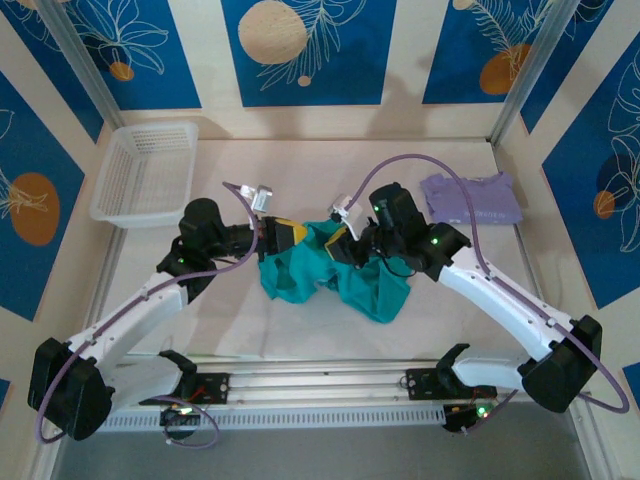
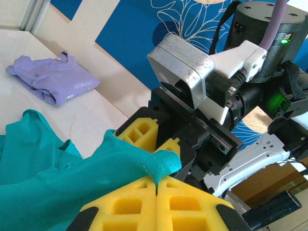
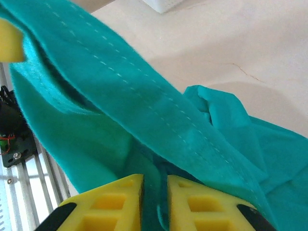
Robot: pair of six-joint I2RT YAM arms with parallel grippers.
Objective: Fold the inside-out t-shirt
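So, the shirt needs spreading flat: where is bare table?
Bare table lies behind the t-shirt, between the basket and lavender shirt, and along the near strip. Crowded mid-table, where the left gripper and right gripper pinch it.

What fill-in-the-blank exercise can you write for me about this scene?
The left gripper is shut on the teal ____. Its fingers are ____ in colour. The folded lavender shirt lies at the far ____ of the table. The basket at the far left is ____ in colour.
Missing words: t-shirt; yellow; right; white.
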